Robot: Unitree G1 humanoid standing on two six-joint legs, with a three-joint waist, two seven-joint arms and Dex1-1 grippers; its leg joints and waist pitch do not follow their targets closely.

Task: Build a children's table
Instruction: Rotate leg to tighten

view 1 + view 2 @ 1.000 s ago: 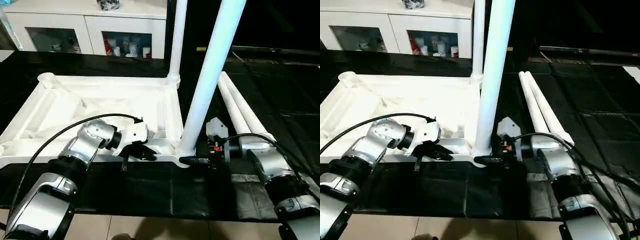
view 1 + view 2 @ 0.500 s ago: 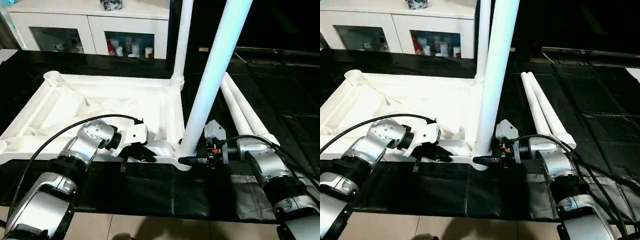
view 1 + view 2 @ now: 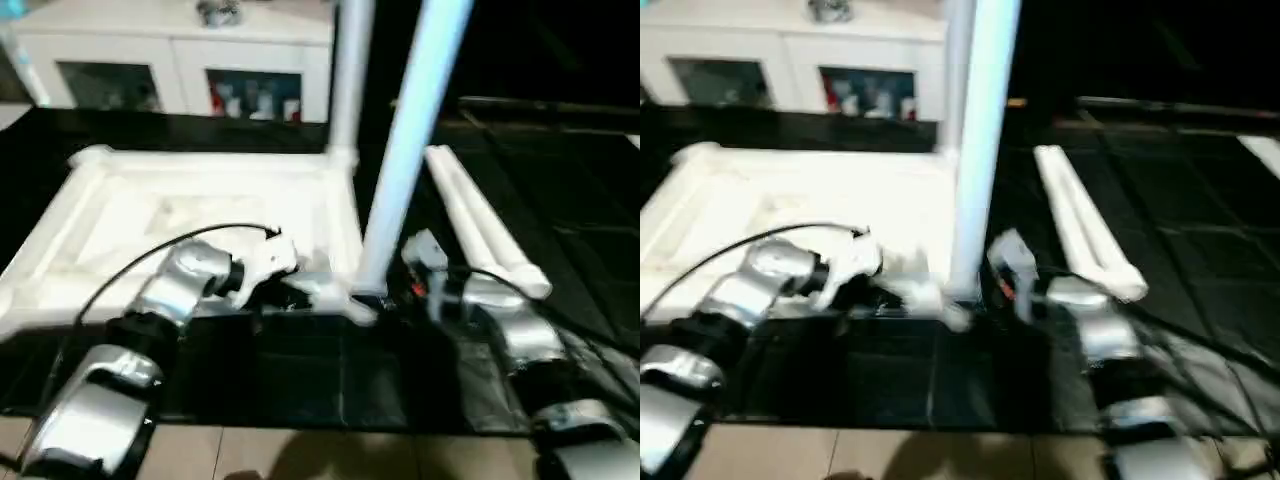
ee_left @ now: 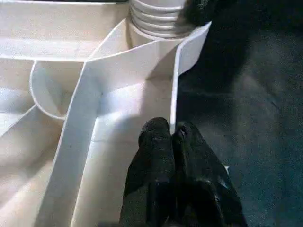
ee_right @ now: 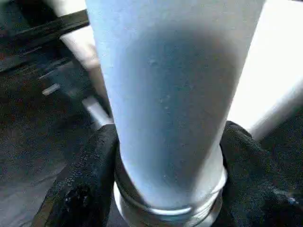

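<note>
The children's table (image 3: 190,200) lies upside down on a black mat, its ribbed underside facing up. One white leg (image 3: 348,80) stands in the far right corner and another leg (image 3: 410,130) stands in the near right corner. My right gripper (image 5: 165,156) is shut around the base of the near leg, with one black finger (image 5: 90,175) on each side just above its threaded collar. My left gripper (image 4: 171,132) is shut on the thin near rim wall (image 4: 176,85) of the table frame, close to that same corner.
Two loose white legs (image 3: 480,225) lie side by side on the mat to the right of the table. A white glass-door cabinet (image 3: 170,60) stands behind. A light floor strip (image 3: 300,455) runs along the mat's near edge.
The head view has shifted. Both grippers stay where they were, the right at the near leg's base and the left on the rim.
</note>
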